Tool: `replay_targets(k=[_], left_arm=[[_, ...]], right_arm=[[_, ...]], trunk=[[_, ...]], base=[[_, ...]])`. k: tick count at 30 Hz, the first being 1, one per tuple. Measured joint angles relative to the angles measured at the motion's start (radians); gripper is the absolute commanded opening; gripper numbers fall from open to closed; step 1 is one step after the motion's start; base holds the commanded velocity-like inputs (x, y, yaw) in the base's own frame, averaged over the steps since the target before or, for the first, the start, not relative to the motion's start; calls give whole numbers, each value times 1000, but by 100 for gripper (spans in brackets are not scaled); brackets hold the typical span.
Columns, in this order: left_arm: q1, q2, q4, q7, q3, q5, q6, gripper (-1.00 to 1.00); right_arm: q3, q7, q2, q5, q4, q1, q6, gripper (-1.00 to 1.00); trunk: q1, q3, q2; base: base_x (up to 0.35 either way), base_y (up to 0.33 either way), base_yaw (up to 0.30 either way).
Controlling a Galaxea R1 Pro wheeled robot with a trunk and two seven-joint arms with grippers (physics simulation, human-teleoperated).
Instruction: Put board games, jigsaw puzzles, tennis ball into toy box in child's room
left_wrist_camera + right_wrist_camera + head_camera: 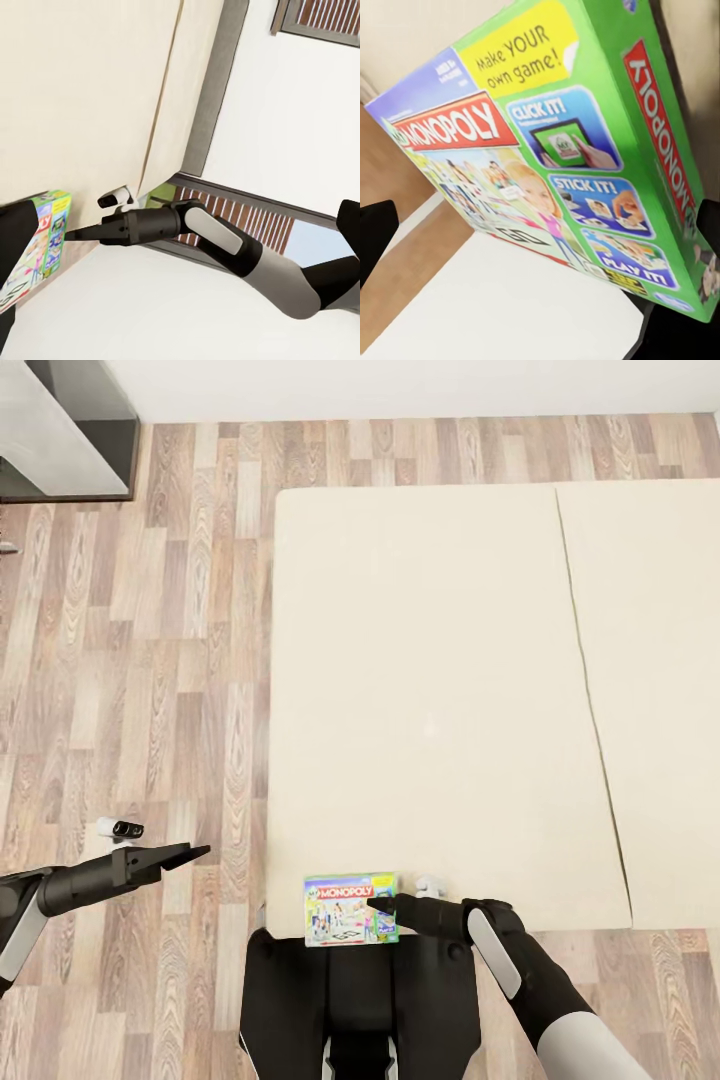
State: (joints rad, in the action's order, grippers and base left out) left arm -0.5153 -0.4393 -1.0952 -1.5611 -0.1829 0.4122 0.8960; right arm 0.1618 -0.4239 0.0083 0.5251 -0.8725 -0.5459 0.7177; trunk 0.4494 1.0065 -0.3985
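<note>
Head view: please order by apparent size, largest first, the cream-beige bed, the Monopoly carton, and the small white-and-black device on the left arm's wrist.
1. The cream-beige bed, by far the largest.
2. The colourful Monopoly carton, at the bed's near edge.
3. The small white-and-black device on the left arm's wrist, smallest, though the difference from the carton is less extreme.

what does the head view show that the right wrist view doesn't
Head view: most of the cream bed, the wood-plank floor, the left gripper hanging over the floor beside the bed with nothing in it, and the right gripper at the right edge of the Monopoly carton, at the bed's near edge.

Right wrist view: the carton's small print, "Make YOUR own game!", "CLICK IT!", "STICK IT!", and its green side panel.

Both: the Monopoly carton, a bit of bed and floor. Whether the right gripper is clamped on the carton, I cannot tell.
</note>
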Motion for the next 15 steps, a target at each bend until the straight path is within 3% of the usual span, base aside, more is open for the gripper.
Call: replay_targets(k=[15], left_arm=[[0,0,0,-1,0,0,0,100]], right_arm=[[0,0,0,0,-2,0,-1,100]], trunk=[[0,0,0]], base=[[0,63,0]])
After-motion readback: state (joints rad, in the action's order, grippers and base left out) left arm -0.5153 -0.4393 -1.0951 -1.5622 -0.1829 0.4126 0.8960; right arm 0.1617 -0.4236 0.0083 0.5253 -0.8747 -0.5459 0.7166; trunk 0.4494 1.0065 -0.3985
